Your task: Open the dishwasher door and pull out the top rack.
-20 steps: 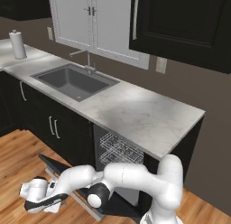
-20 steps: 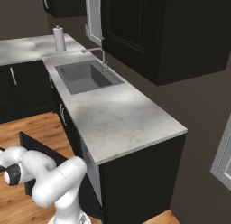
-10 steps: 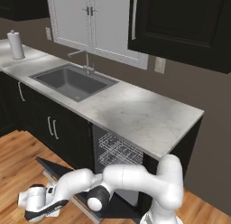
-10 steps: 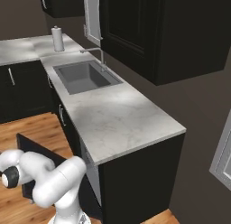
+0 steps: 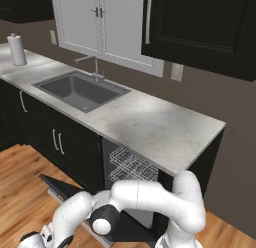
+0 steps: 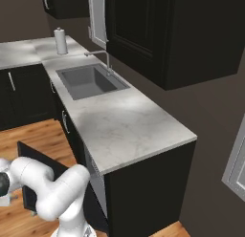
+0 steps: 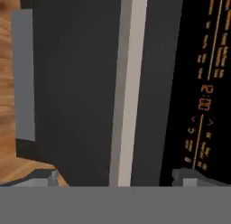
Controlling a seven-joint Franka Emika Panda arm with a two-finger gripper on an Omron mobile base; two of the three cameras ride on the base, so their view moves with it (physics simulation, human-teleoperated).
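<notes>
In the left base view a paper towel roll point(image 5: 18, 49) stands at about ten o'clock on the marble counter point(image 5: 150, 124). Toward the centre the sink point(image 5: 80, 90) is set into the counter, its faucet point(image 5: 95, 68) just behind it below the white window point(image 5: 102, 27). Black upper cabinets point(image 5: 200, 27) hang at two o'clock. Below the counter edge, near seven o'clock, the dishwasher door point(image 5: 62, 186) is swung down nearly flat above the wood floor point(image 5: 22, 192). In the opening behind it the top rack point(image 5: 131, 164) of thin wire sits inside the cavity, under the counter. The white arm bends across the door toward seven o'clock.

In the right base view the door point(image 6: 36, 159) shows at eight o'clock as a dark slab beside the lower cabinets point(image 6: 21, 95).

In the hand view the silver bar handle point(image 7: 128, 90) runs from twelve to six o'clock across the dark panel, with orange control markings point(image 7: 205, 96) at three o'clock. The gripper point(image 7: 119, 178) has its fingertips point(image 7: 43, 178) spread wide, one on each side of the bar, clamped on nothing.
</notes>
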